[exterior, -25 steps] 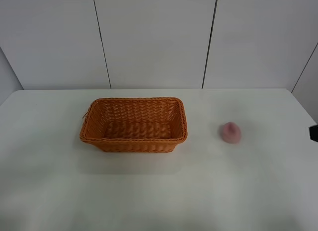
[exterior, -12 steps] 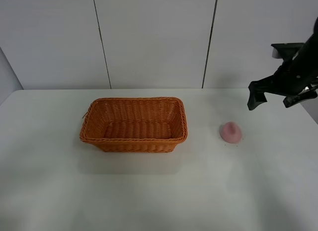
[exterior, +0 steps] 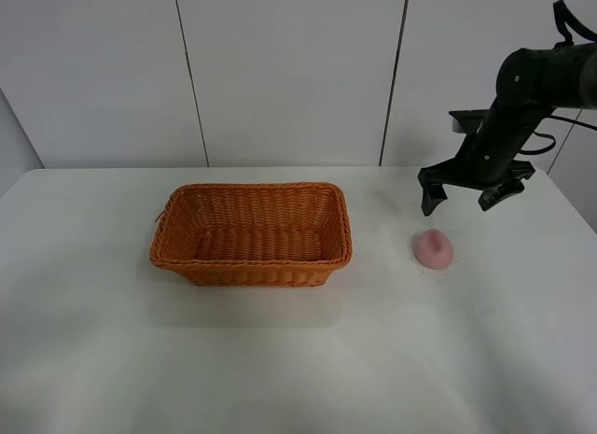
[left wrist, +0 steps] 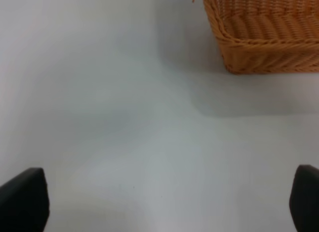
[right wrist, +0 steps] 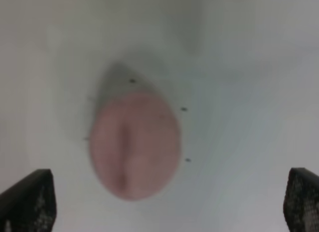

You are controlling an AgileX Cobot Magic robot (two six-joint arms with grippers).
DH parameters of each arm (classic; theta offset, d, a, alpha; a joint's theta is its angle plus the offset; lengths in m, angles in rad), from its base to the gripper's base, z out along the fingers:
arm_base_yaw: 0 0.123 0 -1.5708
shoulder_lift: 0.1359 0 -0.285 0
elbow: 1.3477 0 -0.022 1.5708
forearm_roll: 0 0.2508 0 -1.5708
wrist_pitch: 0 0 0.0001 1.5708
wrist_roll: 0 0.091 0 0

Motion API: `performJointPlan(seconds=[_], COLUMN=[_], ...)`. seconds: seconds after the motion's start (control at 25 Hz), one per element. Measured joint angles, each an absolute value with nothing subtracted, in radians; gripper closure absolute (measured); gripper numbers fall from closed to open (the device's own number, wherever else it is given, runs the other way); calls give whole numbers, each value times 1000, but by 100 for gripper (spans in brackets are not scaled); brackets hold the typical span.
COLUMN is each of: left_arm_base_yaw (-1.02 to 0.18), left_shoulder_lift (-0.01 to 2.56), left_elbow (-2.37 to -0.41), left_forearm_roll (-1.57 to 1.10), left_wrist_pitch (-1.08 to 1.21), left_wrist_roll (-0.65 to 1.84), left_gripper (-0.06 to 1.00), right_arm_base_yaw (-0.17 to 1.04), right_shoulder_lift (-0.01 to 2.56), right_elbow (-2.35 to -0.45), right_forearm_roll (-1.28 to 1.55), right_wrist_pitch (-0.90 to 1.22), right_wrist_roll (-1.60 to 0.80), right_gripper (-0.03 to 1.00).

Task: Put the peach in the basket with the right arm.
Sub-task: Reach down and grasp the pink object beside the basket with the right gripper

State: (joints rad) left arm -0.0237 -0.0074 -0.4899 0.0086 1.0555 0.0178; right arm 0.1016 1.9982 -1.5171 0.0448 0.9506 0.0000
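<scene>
On the white table the peach is lying just beneath the right gripper, which is hanging released, seemingly not touching.

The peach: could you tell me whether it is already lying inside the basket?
No, the peach lies on the white table, apart from the basket and to its right in the exterior high view.

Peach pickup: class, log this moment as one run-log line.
stage: pre-grasp | right tool: open, over peach, no contact | peach: on table, outside basket | basket: empty
</scene>
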Motion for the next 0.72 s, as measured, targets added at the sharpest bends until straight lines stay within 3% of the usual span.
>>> performJointPlan(seconds=[0.72], left_arm_base_yaw=[-24], left_shoulder_lift=[-7], left_elbow=[-490], left_forearm_roll=[9], left_wrist_pitch=[1055], left_wrist_roll=[18], left_gripper=[-5], right_arm_base_yaw=[126], right_shoulder_lift=[2182], right_elbow=[-1520], right_forearm_roll=[66], right_wrist_pitch=[864], right_wrist_roll=[23], right_gripper=[27])
